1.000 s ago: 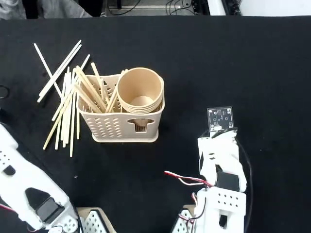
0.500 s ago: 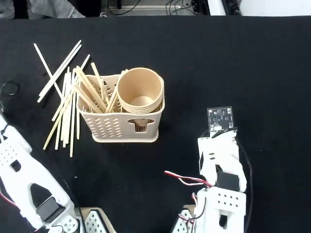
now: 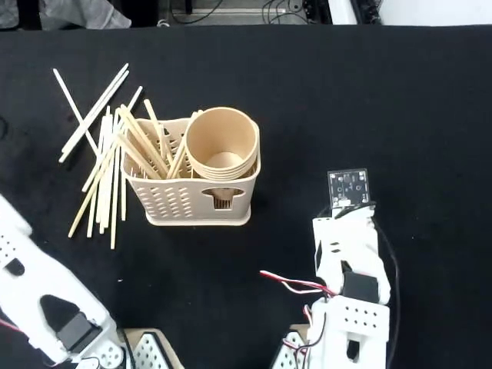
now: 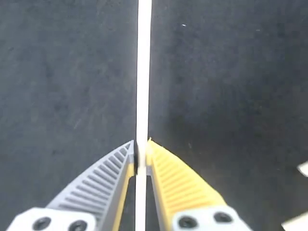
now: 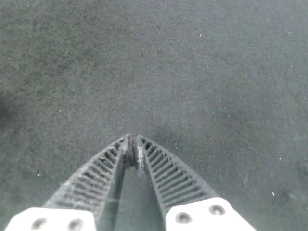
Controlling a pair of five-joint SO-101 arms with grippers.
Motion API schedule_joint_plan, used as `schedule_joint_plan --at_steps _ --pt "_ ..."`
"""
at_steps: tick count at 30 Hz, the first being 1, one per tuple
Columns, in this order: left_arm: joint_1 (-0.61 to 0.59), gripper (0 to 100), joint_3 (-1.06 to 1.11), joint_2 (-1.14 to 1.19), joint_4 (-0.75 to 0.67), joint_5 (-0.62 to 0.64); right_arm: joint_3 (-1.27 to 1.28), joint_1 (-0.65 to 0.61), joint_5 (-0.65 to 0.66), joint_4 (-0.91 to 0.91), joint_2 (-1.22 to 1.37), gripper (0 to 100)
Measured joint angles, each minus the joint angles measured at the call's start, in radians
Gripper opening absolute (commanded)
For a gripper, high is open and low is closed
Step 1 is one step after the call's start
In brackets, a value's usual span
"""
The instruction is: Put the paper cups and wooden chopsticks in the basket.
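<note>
While my left gripper [image 4: 141,154] clamps one chopstick [image 4: 143,72], the stick runs straight out past the fingertips along the gripper's own line, over the bare black table [image 4: 231,96]. My right gripper [image 5: 132,149] is closed on nothing, its tips together just above the cloth.

From the high view, the basket [image 3: 184,204] lies ahead and to the right of my left arm [image 3: 38,300], and ahead and to the left of my right arm [image 3: 346,261]. The cups [image 3: 221,142] sit nested in the compartment on my right arm's side. A bundle of sticks leans in the compartment nearer my left arm, and the loose sticks [image 3: 100,181] are fanned on the table just beyond that wall.

I judge the left arm the better placed: the held stick must swing rightward and tip, long axis down, into the near compartment.

The left wrist view gives the grip itself. The high view gives what the wrist view lacks: where the basket stands and how many sticks remain outside it.
</note>
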Motion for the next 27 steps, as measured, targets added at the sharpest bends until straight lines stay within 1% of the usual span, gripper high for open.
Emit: schedule_joint_plan --at_steps 5,8,11,15,22,27 --pt "0.012 3 0.371 -0.410 0.000 0.014 0.000 0.000 0.000 0.000 0.000 1.2" --pt "0.060 3 0.606 -0.690 0.000 0.014 0.000 0.000 0.000 0.000 0.000 1.2" --pt "0.133 3 0.796 -0.945 -0.017 0.014 0.000 0.000 0.000 0.000 0.000 1.2" --pt "0.244 3 1.005 -1.231 -0.137 0.011 0.000 0.000 0.000 0.000 0.000 1.2" --pt "0.414 3 1.395 -1.623 -0.374 0.015 0.000 0.000 0.000 0.000 0.000 1.2" --pt "0.502 3 1.692 -1.916 -0.611 0.015 0.000 0.000 0.000 0.000 0.000 1.2"
